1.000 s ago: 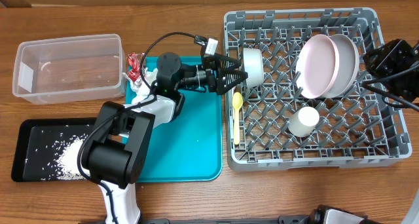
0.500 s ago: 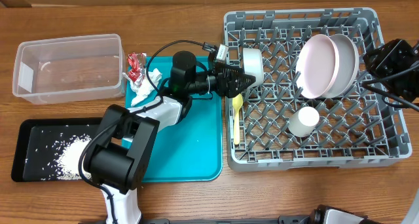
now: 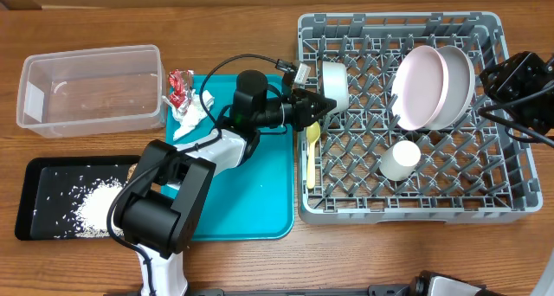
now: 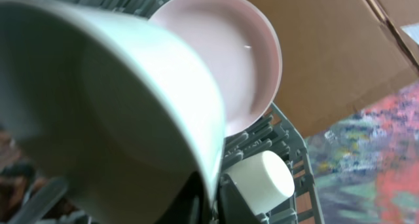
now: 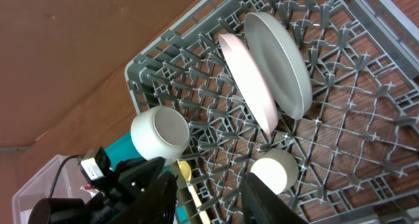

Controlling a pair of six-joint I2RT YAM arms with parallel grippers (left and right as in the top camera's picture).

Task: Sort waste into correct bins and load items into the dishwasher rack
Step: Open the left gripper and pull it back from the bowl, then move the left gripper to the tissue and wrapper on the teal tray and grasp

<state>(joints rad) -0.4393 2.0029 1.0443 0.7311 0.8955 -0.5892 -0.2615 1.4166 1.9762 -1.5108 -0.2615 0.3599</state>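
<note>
My left gripper (image 3: 318, 106) clenches the rim of the bowl (image 3: 336, 86), tipped on its side at the dishwasher rack's (image 3: 398, 216) left edge. My right gripper (image 5: 209, 179) hangs parted, empty, at its right edge.

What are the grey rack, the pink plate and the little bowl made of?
The rack looks like moulded plastic: matt grey, thin grid bars and pegs. The pink plate is smooth with a small shiny glint, so glazed ceramic or hard plastic; I cannot tell which. The bowl is pale, smooth and softly shiny, likely the same kind.
</note>
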